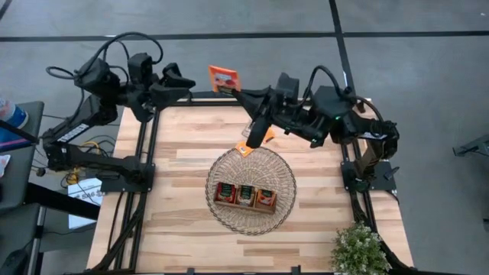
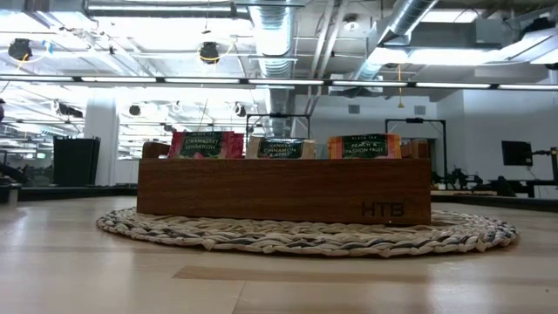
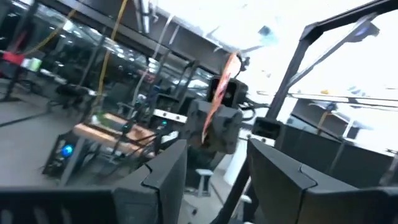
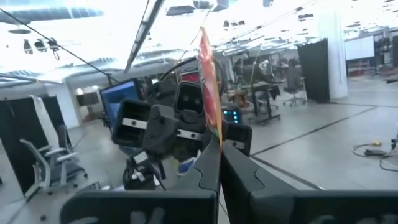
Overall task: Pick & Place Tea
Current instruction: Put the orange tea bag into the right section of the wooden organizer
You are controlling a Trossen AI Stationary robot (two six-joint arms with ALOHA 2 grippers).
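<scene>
The high view looks straight down from well above on the whole pale wooden plank table (image 1: 176, 221), the round woven wicker mat (image 1: 221, 216) near its middle and both dark arms. The low view sits at table-top height, very near the mat (image 2: 305, 237), facing level across it at the long side of the brown wooden three-compartment tray (image 2: 283, 190) and the room's ceiling ducts beyond; mat and tray (image 1: 245, 195) are shared with the high view. Each wrist view looks forward past its own dark fingers, up off the table, and both face the same edge-on orange square sachet (image 4: 208, 93), (image 3: 219, 93).
</scene>
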